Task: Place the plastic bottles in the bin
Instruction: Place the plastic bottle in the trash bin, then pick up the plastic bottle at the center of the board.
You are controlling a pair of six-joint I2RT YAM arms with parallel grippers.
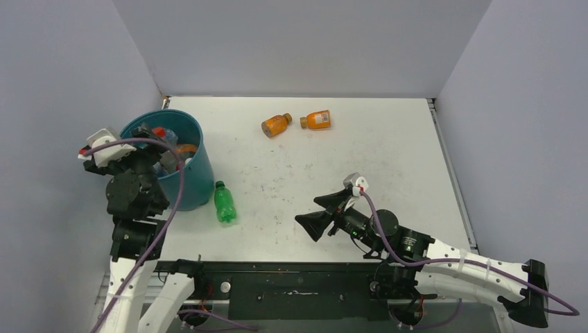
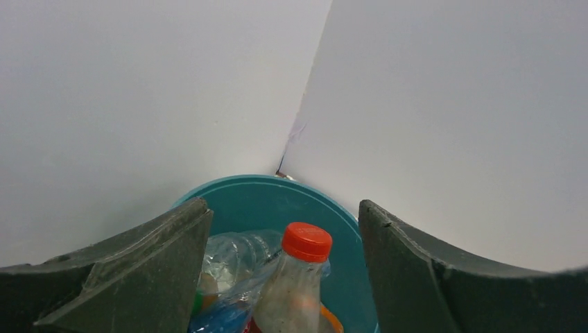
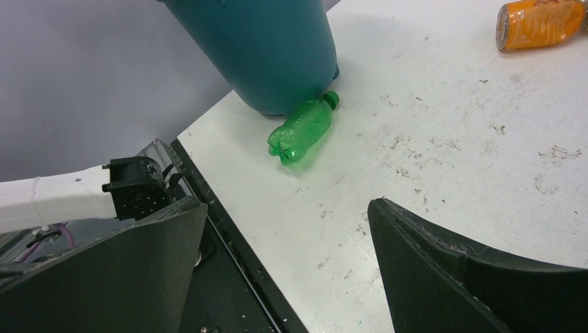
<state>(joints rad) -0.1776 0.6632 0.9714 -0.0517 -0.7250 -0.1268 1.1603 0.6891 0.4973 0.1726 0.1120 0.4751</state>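
On the surface (image 1: pixel 388 159) the bin (image 1: pixel 197 177) stands at the left. The left hand (image 2: pixel 283 208) hangs above it, wide, holding nothing. The right hand (image 1: pixel 306 211), wide and empty, faces the green bottle (image 1: pixel 224 202) lying to its left, cap touching the bin's base.

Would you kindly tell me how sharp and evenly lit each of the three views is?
Top external: soft, even light, only faint shadows by the bin and green bottle. Left wrist: the red-capped bottle is sharp, while the left tool looms dark and soft. Right wrist: the green bottle is crisp with small glints, the right tool dark up front.
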